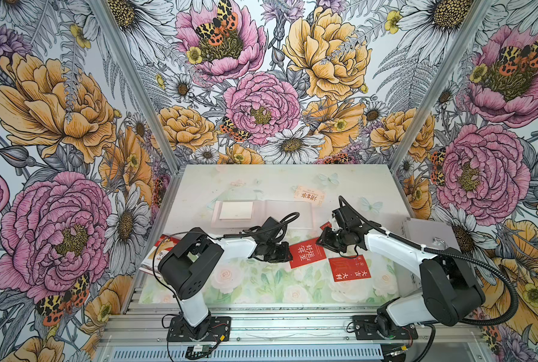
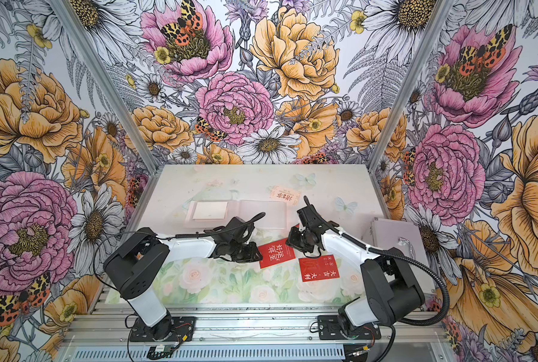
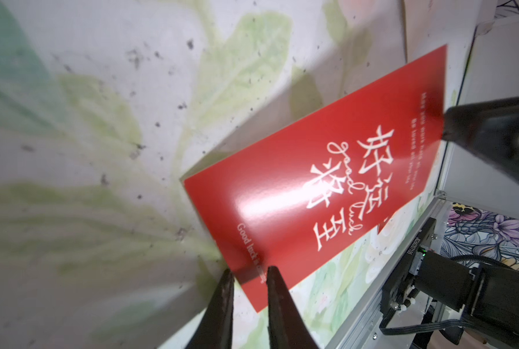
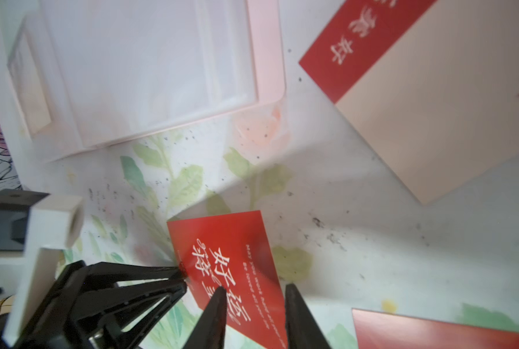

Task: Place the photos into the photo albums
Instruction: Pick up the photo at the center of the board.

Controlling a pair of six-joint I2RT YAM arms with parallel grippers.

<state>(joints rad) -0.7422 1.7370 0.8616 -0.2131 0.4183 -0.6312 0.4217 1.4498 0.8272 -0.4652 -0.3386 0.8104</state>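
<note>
Photo card (image 3: 327, 181), a glossy red rectangle printed with white Chinese characters, sits near the table's middle, one end raised and casting a shadow on the speckled, rose-printed mat (image 1: 261, 282). The left gripper (image 3: 249, 270) pinches one short edge between narrow, tapered black jaws. The right gripper (image 4: 255, 287) brackets the opposite end with jaws a little apart; whether it grips cannot be told. Just behind, the pale pink photo album (image 1: 289, 213) lies open, its clear sleeves flat. A second red card (image 1: 349, 269) rests nearby, a cream card (image 1: 306, 195) lies beyond the album, and a silver metal case (image 1: 430, 228) stands at the right.
</note>
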